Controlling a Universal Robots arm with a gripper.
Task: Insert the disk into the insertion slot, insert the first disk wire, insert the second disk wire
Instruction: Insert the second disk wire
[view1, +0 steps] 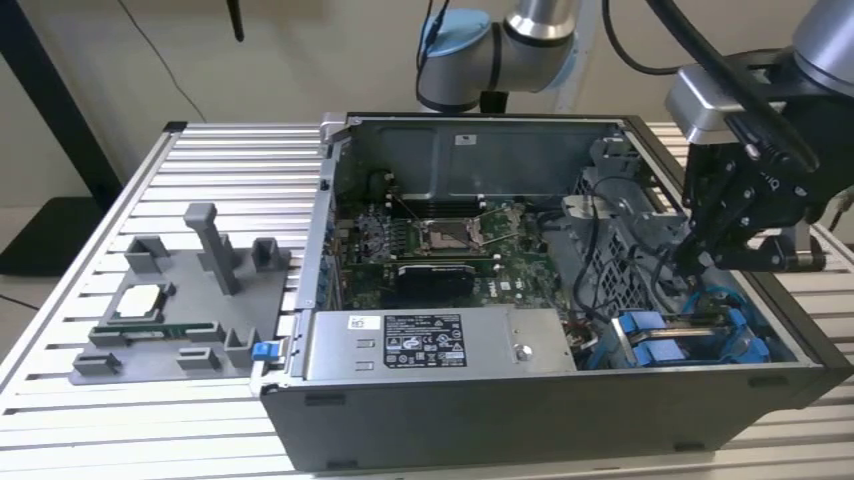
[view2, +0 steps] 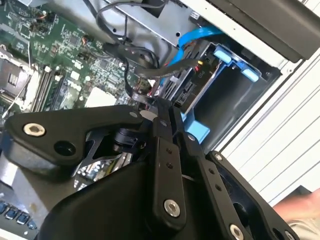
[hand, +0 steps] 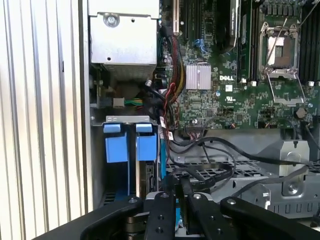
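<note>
Exterior view: gripper (view1: 697, 262) hangs inside open case, above insertion slot (view1: 694, 335) with blue tabs. Both wrist views: fingers pressed together, nearly closed; whether clamping cable unclear.

Gripper (view1: 694, 262) downward (fingers together)

A robotics lab or test workshop: an opened computer case (view1: 534, 300) lies on a slatted aluminium bench (view1: 120, 420), with grey fixtures (view1: 187, 300) near the bench's edge at the exterior view's left.
</note>
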